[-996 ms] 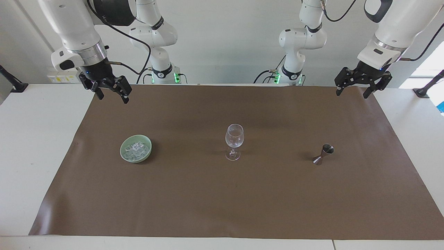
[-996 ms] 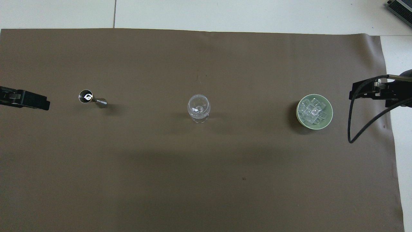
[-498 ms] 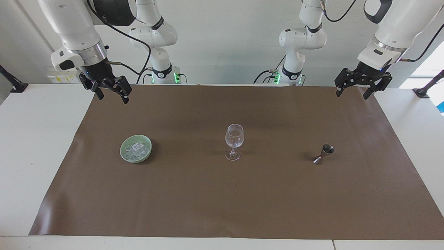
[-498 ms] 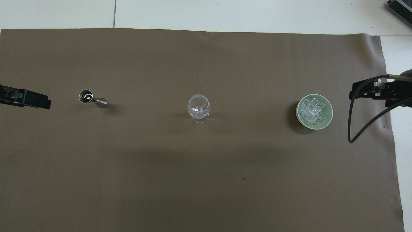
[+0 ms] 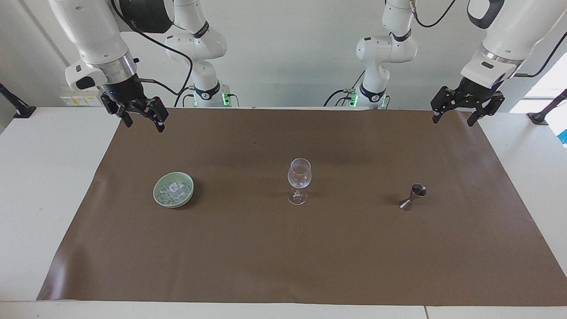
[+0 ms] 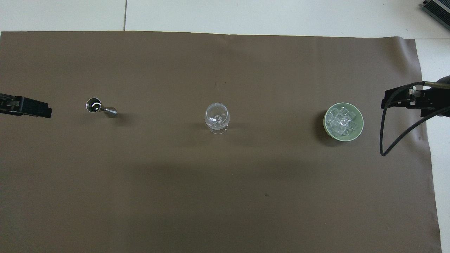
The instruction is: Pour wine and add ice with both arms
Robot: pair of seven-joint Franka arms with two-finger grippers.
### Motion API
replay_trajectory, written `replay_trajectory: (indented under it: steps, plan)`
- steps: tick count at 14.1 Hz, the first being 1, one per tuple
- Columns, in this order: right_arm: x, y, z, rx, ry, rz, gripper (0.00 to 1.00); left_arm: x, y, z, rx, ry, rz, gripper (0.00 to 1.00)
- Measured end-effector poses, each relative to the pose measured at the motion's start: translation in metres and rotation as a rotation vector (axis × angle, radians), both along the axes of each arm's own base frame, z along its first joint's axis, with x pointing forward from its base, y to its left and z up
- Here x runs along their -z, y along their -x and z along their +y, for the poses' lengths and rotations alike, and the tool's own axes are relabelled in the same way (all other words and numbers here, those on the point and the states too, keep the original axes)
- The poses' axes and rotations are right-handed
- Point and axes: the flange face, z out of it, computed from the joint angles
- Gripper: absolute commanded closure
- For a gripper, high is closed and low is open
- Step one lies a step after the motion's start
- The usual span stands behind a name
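A clear stemmed wine glass [image 5: 299,179] [image 6: 216,117] stands upright mid-mat and looks empty. Wine is out of view. The ice [image 5: 174,191] [image 6: 342,121] is heaped in a pale green bowl [image 5: 158,198] toward the right arm's end. A small metal jigger [image 5: 413,197] [image 6: 100,108] stands toward the left arm's end. My right gripper [image 5: 143,125] hangs open over the mat's side edge at its own end, holding nothing. My left gripper [image 5: 453,120] hangs open and holding nothing over the mat's side edge at its own end.
A brown mat [image 5: 283,257] covers most of the white table [image 5: 44,177]. A black cable [image 6: 383,140] loops down from the right wrist near the bowl. The arm bases stand at the table's robot end.
The left gripper has drifted slightly outward toward its own end of the table. The right arm, glass, bowl and jigger have not moved.
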Motion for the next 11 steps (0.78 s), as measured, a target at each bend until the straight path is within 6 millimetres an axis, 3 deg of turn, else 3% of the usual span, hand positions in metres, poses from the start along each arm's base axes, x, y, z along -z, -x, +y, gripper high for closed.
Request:
replay_trajectory:
  steps: [6, 11]
  plan:
    - [0.0, 0.0, 0.0, 0.0, 0.0, 0.0, 0.0, -0.012, -0.005, 0.005, -0.01, 0.008, -0.027, 0.0]
    - [0.0, 0.0, 0.0, 0.0, 0.0, 0.0, 0.0, -0.006, -0.049, 0.016, -0.036, 0.014, -0.01, 0.0]
